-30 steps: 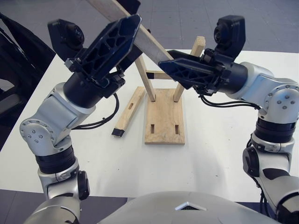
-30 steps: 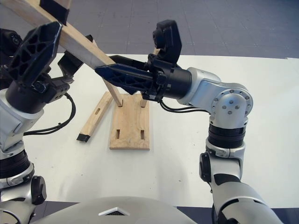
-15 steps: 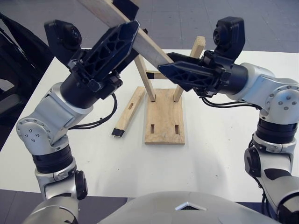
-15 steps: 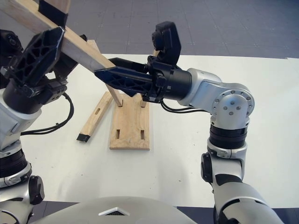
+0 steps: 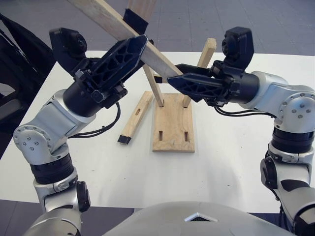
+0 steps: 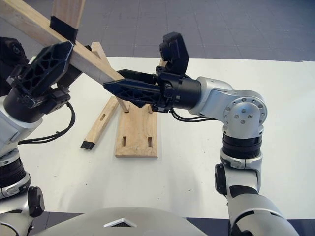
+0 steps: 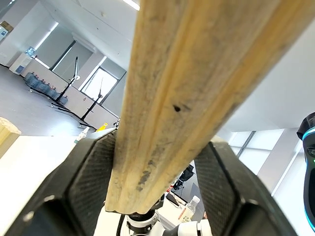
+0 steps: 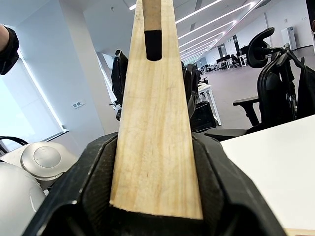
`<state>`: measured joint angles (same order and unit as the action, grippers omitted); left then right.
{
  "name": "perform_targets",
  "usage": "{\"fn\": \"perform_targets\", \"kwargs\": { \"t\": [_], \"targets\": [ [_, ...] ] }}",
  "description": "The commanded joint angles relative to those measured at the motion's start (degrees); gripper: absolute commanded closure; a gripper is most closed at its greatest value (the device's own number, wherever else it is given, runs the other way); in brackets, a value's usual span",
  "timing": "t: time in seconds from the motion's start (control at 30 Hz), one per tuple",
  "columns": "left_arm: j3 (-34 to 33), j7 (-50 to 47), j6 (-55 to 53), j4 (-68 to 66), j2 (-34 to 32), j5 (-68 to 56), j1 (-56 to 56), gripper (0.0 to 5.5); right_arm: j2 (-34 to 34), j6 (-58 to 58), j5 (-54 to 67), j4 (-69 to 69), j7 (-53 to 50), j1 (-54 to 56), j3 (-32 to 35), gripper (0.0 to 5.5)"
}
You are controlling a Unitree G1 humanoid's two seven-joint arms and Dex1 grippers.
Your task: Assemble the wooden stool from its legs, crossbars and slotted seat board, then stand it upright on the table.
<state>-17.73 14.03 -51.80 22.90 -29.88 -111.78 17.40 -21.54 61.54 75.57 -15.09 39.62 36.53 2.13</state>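
1. Left gripper (image 5: 129, 49) and right gripper (image 5: 183, 78) both stay clamped on one leg (image 5: 106, 17), upper left; its lower end has sunk slightly.
2. Seat board (image 5: 172, 125) lies centre; slotting probably comes next.

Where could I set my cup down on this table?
Bare table lies right of the seat board and along the near edge. Crowded: the loose leg left of the board, upright legs at its far end, left gripper and right gripper gripping a raised leg above.
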Motion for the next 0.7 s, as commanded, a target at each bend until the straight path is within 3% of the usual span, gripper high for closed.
{"fn": "perform_targets", "kwargs": {
  "t": [0.03, 0.23, 0.5, 0.6, 0.7],
  "targets": [
    [-1.3, 0.0, 1.3, -1.2, 0.3, -1.2, -0.2, 3.05, -0.8, 0.6, 0.8, -1.6, 1.3, -0.3, -0.1, 3.07],
    [-1.6, -3.4, 3.8, -2.3, -0.7, -0.9, -0.3, 3.42, -1.8, -0.4, -2.8, -2.0, -0.9, -2.0, -0.1, 2.08],
    [-8.2, -3.5, 6.6, -6.6, -8.7, 6.2, 0.7, 3.43, -10.7, -3.4, -10.2, -3.3, -3.2, -16.9, 8.0, 2.08],
    [-7.6, -5.6, 7.0, -0.2, -10.8, 14.4, -2.4, 3.43, -8.9, -7.2, -19.2, -4.9, -14.8, -23.4, 10.2, 2.08],
    [-1.8, -2.1, 9.0, 11.7, -12.5, 32.1, -8.4, 3.44, -5.0, -16.1, -34.8, -7.0, -26.8, -29.6, 7.0, 2.08]
  ]
}}
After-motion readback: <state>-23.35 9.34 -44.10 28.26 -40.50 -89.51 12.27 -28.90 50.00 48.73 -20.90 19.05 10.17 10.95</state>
